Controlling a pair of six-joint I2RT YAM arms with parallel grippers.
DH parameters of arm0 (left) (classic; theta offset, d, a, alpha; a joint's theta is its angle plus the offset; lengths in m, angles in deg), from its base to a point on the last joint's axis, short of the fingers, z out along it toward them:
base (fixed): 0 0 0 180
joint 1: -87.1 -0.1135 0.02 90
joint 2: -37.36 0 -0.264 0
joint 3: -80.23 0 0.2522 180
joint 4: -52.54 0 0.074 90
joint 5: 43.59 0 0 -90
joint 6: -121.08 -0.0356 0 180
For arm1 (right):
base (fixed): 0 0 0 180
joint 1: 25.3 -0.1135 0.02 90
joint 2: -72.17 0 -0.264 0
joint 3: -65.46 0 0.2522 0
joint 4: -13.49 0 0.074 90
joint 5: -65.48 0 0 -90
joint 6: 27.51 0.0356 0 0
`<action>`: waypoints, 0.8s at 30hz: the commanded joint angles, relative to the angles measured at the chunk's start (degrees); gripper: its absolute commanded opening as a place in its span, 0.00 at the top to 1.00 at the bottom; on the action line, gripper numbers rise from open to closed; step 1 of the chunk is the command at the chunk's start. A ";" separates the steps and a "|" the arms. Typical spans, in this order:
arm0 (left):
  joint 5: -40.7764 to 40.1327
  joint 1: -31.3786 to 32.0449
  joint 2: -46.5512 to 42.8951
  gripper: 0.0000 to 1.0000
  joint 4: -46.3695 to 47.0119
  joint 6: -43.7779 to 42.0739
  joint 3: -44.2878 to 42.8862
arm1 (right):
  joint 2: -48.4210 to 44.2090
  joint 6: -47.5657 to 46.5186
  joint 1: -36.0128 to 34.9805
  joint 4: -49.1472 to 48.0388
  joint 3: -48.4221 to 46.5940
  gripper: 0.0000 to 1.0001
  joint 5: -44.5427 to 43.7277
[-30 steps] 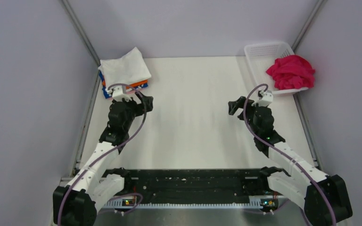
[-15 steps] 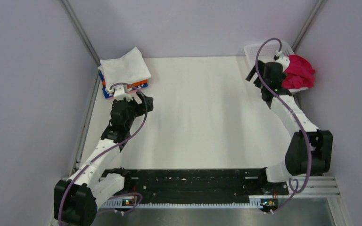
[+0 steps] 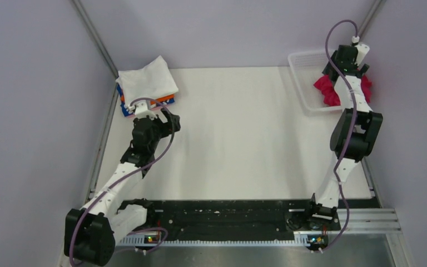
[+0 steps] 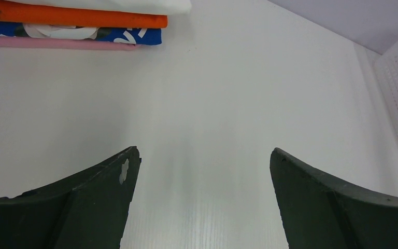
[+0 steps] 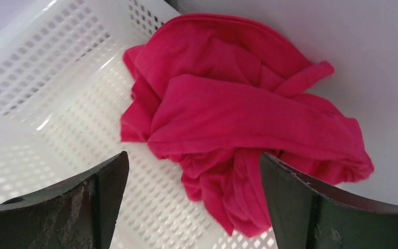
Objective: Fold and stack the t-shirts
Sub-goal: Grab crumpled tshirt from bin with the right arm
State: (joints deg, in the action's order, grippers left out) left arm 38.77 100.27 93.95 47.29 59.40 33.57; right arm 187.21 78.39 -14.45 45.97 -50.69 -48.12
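Above the white table [image 3: 228, 144], grey walls [image 3: 33, 111] close in. A folded stack [image 3: 146, 83] lies far-left and a crimson shirt [image 3: 325, 89] sits in the mesh basket [image 3: 303, 67] far-right. The left arm [image 3: 125, 167] is bent low and the right arm [image 3: 350, 128] reaches over the basket.

Left wrist: left gripper [image 4: 203, 155] wide, empty.

Right wrist: right gripper [image 5: 192, 158] wide over the crumpled shirt.

crimson t-shirt [image 3: 323, 89] half hidden by right arm [image 3: 351, 95], folded stack [image 4: 72, 19] cropped

Soft matt cloth: crimson t-shirt [image 5: 249, 119] far right, folded t-shirts [image 4: 72, 19] far left. Glossy white moulded plastic mesh: basket [image 5: 57, 57]. Smooth, finely grained, faintly sheened white: surface [image 4: 212, 98].
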 commanded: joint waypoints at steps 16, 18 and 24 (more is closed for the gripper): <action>-5.26 -0.07 0.71 0.01 1.16 -1.49 -3.46 | 20.09 -2.68 4.55 0.63 -17.34 0.49 -4.71; -5.20 -0.07 0.24 0.01 1.15 -1.42 -3.24 | 20.27 -2.85 4.84 1.09 -17.38 0.57 -5.71; -5.67 -0.07 -0.63 0.01 1.09 -1.42 -2.79 | 19.73 -3.11 6.28 1.23 -15.45 0.88 -5.51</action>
State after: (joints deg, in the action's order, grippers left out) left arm 34.33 100.27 94.87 47.18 58.52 32.47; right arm 207.12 75.53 -9.97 47.44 -64.67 -52.77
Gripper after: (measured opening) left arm 0.991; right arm 0.210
